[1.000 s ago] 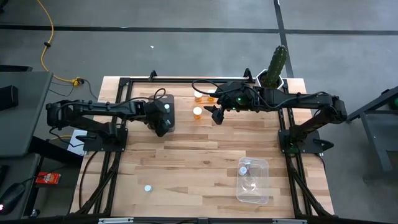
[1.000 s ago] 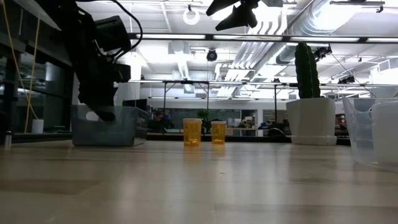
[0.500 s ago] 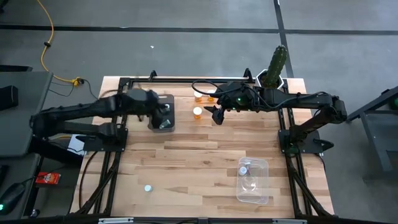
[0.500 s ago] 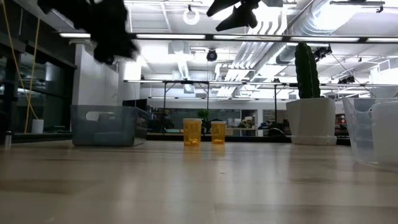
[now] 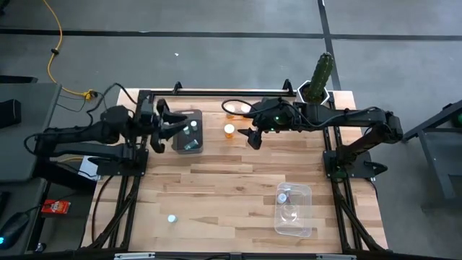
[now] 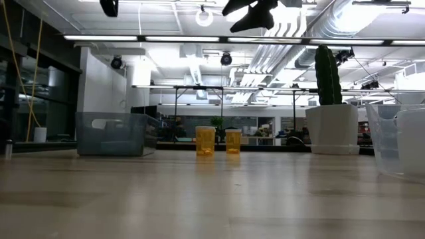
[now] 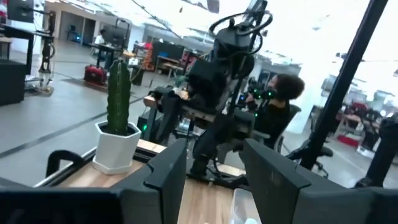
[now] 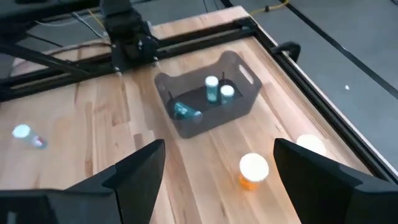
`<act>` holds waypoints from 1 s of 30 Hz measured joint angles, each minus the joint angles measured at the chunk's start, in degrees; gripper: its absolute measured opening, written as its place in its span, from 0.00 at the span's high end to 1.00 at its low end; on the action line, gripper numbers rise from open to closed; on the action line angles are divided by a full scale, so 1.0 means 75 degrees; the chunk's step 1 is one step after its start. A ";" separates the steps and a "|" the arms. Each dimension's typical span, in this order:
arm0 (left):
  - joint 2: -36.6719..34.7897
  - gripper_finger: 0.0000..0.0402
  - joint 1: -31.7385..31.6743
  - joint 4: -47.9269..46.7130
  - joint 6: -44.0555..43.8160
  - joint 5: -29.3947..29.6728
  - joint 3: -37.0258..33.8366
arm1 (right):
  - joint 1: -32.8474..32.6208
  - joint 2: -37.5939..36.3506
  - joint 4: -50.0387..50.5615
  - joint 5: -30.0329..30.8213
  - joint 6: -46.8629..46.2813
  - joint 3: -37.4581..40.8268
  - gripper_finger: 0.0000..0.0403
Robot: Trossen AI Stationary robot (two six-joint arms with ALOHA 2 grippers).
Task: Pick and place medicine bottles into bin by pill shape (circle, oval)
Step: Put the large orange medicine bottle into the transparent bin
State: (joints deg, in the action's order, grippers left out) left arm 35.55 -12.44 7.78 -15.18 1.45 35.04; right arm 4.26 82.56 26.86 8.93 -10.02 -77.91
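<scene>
Left gripper (image 5: 167, 120) has pulled back off the grey bin (image 5: 189, 130), open and empty, drop done: three teal-top bottles (image 8: 211, 89) inside; right gripper (image 5: 250, 136) open above the orange bottle (image 5: 229, 131) on the desk (image 5: 216, 188), likely next pick.

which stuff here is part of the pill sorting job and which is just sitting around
Job:
- orange bottles
- teal-top bottles in the grey bin
- grey bin
- clear bin
- lone bottle
- left tool, open, beside the grey bin
- right tool, open, above the orange bottles

Lying about:
- cactus
- its white pot
</scene>
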 joint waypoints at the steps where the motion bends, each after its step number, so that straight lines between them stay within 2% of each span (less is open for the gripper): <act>1: 0.0009 0.63 0.0107 0.0304 -0.0040 0.0162 -0.0242 | -0.0028 0.0000 -0.0123 -0.0025 0.0000 0.0000 0.27; 5: -0.0002 0.63 0.0369 0.1530 -0.0349 0.0539 -0.1120 | -0.0153 -0.0182 -0.1706 -0.0312 -0.0137 0.0694 0.27; 8: -0.0062 0.63 0.0431 0.1718 -0.0467 0.0548 -0.1378 | -0.0182 -0.0490 -0.3277 -0.0429 -0.0709 0.1738 0.27; 11: -0.0112 0.63 0.0431 0.1746 -0.0511 0.0508 -0.1412 | -0.0227 -0.0771 -0.4158 -0.0455 -0.1030 0.2396 0.27; 20: -0.0115 0.63 0.0431 0.1753 -0.0449 0.0505 -0.1413 | -0.0237 -0.0941 -0.4256 -0.0393 -0.0210 0.2451 0.27; 30: -0.0117 0.63 0.0431 0.1750 -0.0557 0.0505 -0.1413 | -0.0234 -0.0938 -0.4242 -0.0393 -0.0545 0.2448 0.27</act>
State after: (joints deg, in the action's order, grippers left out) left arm 34.68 -9.21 20.91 -19.35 5.23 24.45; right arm 2.50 75.53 -4.95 5.98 -14.11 -59.55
